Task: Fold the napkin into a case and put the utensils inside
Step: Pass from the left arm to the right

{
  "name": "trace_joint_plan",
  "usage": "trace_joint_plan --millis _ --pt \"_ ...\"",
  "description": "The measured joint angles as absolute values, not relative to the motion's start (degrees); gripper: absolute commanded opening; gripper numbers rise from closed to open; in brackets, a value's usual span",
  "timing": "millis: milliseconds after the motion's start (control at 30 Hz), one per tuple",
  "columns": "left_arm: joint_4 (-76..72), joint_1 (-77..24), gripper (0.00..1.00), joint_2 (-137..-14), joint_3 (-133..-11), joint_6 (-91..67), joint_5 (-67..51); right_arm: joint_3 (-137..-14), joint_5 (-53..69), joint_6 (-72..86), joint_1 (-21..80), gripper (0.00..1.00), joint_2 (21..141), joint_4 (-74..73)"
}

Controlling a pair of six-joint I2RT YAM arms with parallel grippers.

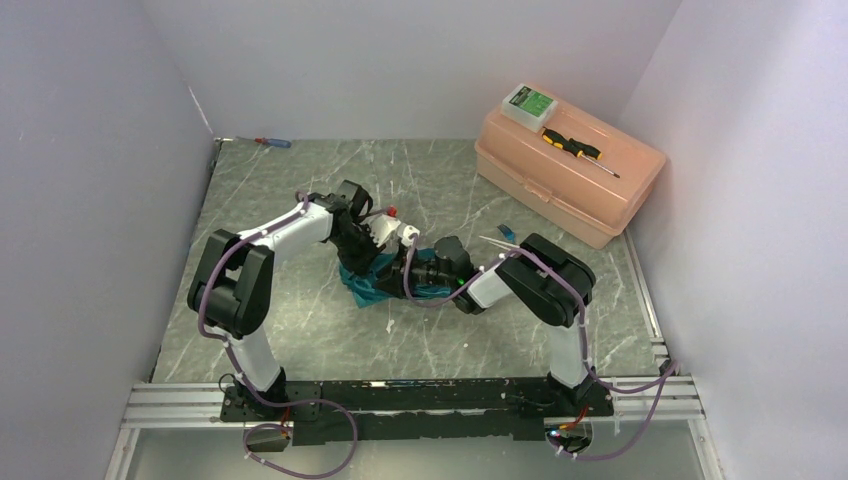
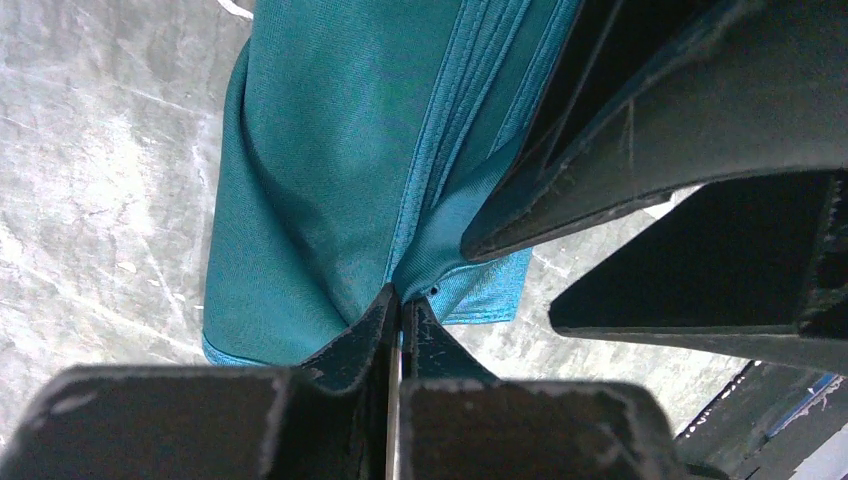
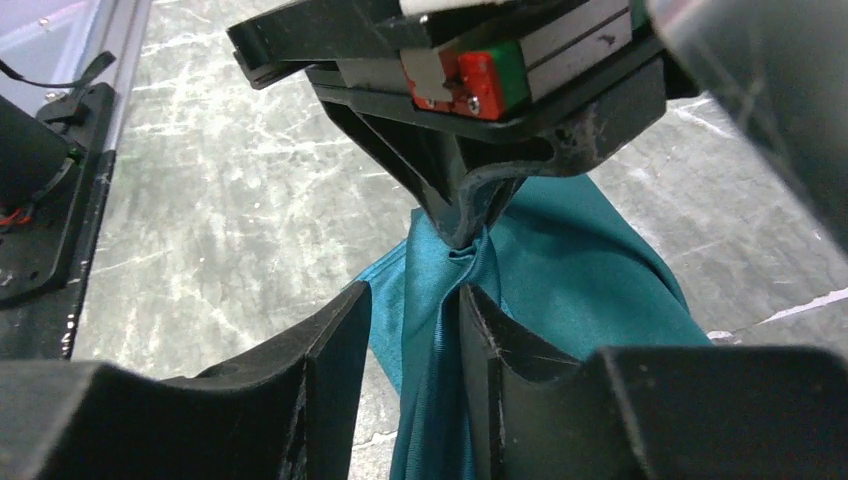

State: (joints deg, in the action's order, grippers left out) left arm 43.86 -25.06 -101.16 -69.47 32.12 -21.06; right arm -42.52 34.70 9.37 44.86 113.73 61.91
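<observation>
The teal napkin [image 1: 362, 284] lies bunched on the middle of the table, only the pinched part lifted off it. My left gripper [image 2: 400, 297] is shut on a gathered fold of the napkin [image 2: 330, 150], which lies below it. In the right wrist view the left gripper [image 3: 465, 225] pinches the cloth from above. My right gripper [image 3: 415, 300] is open, its fingers on either side of a raised strand of the napkin [image 3: 440, 330]. The cloth touches one finger, with a gap at the other. The blue utensil [image 1: 508, 231] and white sticks [image 1: 492, 240] lie on the table to the right, behind the right arm.
A peach toolbox [image 1: 560, 185] stands at the back right, with a yellow-and-black screwdriver [image 1: 572, 147] and a green-and-white box [image 1: 528, 103] on its lid. A red-and-blue screwdriver [image 1: 272, 142] lies at the back left corner. White walls enclose the marbled table [image 1: 300, 330].
</observation>
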Motion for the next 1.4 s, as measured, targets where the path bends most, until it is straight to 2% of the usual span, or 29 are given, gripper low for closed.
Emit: trace_joint_plan --millis 133,233,300,367,400,467,567,800,900,1033,1133,1400 --pt "44.2 -25.1 0.08 -101.2 -69.5 32.1 -21.1 -43.1 32.4 7.2 45.5 0.22 113.8 60.4" --pt "44.3 -25.1 0.09 -101.2 -69.5 31.9 -21.1 -43.6 30.1 6.2 45.7 0.19 113.8 59.4" --pt "44.2 -25.1 0.09 -101.2 -69.5 31.8 -21.1 -43.9 28.7 5.8 45.9 0.23 113.8 59.1" --pt "44.3 -25.1 0.09 -101.2 -69.5 31.8 -21.0 -44.1 27.9 5.4 46.2 0.37 113.9 59.0" --pt "44.3 -25.0 0.10 -101.2 -69.5 31.7 -20.9 -44.1 27.7 5.4 46.3 0.41 114.0 59.0" --pt "44.4 -25.0 0.10 -101.2 -69.5 31.7 -20.8 -44.1 27.5 5.2 46.3 0.44 114.1 59.0" --pt "44.4 -25.0 0.11 -101.2 -69.5 31.6 -20.6 -44.1 27.7 5.1 46.3 0.44 114.2 59.2" --pt "44.6 -25.0 0.15 -101.2 -69.5 30.8 -20.3 -44.2 27.5 4.6 47.0 0.29 114.2 59.3" --pt "45.4 -25.0 0.19 -101.3 -69.7 30.7 -20.0 -44.9 27.2 4.1 47.9 0.20 114.6 59.3" --pt "46.8 -24.8 0.26 -101.4 -70.8 30.6 -19.4 -45.4 26.9 3.8 47.9 0.07 115.0 59.6" --pt "47.6 -24.8 0.31 -101.4 -71.4 30.5 -19.0 -45.5 26.4 3.6 47.9 0.00 115.0 59.7" --pt "48.0 -24.7 0.43 -101.4 -71.7 28.6 -17.8 -45.6 24.2 4.0 47.9 0.00 115.9 60.9"
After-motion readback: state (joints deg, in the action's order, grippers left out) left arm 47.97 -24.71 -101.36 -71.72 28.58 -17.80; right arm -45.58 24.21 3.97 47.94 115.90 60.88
